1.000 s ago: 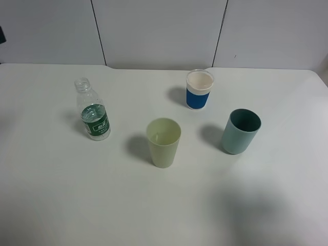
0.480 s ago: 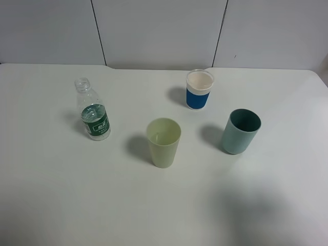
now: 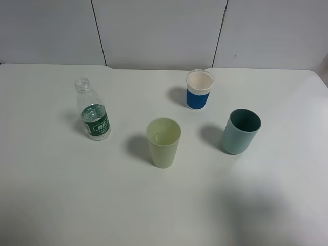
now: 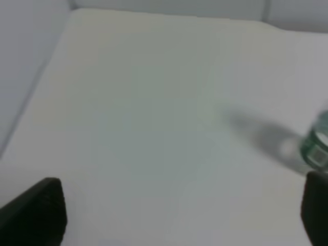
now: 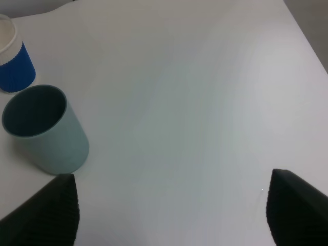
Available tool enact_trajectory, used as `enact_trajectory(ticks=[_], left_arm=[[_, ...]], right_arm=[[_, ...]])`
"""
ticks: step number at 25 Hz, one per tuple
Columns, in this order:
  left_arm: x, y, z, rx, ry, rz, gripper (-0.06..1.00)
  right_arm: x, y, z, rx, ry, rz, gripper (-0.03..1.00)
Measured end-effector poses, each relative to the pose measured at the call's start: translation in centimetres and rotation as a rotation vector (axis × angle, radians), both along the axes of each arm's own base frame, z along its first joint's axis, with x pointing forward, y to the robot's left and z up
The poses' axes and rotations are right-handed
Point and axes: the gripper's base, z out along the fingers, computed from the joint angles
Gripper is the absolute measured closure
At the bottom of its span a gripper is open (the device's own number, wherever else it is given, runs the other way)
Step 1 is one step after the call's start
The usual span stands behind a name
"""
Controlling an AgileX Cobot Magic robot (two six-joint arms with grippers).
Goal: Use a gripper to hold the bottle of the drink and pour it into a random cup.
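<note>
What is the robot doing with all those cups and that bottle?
Nothing is being held right now. The bottle of the drink stands upright with no cap, off to the left on the white table. The pale yellow-green cup is in the middle, with a teal cup and a white cup with a blue band nearby. Both grippers are open over bare table: the left gripper near the bottle, the right gripper near the teal cup.

Standing upright on a white table [image 3: 61, 195]: a white cup with a blue band [image 3: 199, 89] toward the rear and a teal-green tumbler [image 3: 240, 131] nearer the front and to the right, well apart from each other. Casting soft shadows leftward onto the tabletop. Backing the scene: pale wall panels [image 3: 159, 31] divided by dark seams.
</note>
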Motion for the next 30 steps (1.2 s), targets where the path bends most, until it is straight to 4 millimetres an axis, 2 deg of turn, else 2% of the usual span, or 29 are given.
enact_trajectory(ticks=[7, 12, 16, 30], left_arm=[[-0.9, -0.6, -2.0, -0.01, -0.007, 0.043, 0.03], [-1.9, -0.8, -2.2, -0.009, -0.051, 0.092, 0.03], [-2.1, -1.0, -3.5, -0.042, 0.022, 0.082, 0.03], [-2.0, -1.1, -3.7, -0.041, 0.033, 0.068, 0.03]], right_arm=[[0.0, 0.0, 0.0, 0.0, 0.0, 0.0, 0.22], [0.0, 0.0, 0.0, 0.0, 0.0, 0.0, 0.22], [0.0, 0.0, 0.0, 0.0, 0.0, 0.0, 0.22], [0.0, 0.0, 0.0, 0.0, 0.0, 0.0, 0.22]])
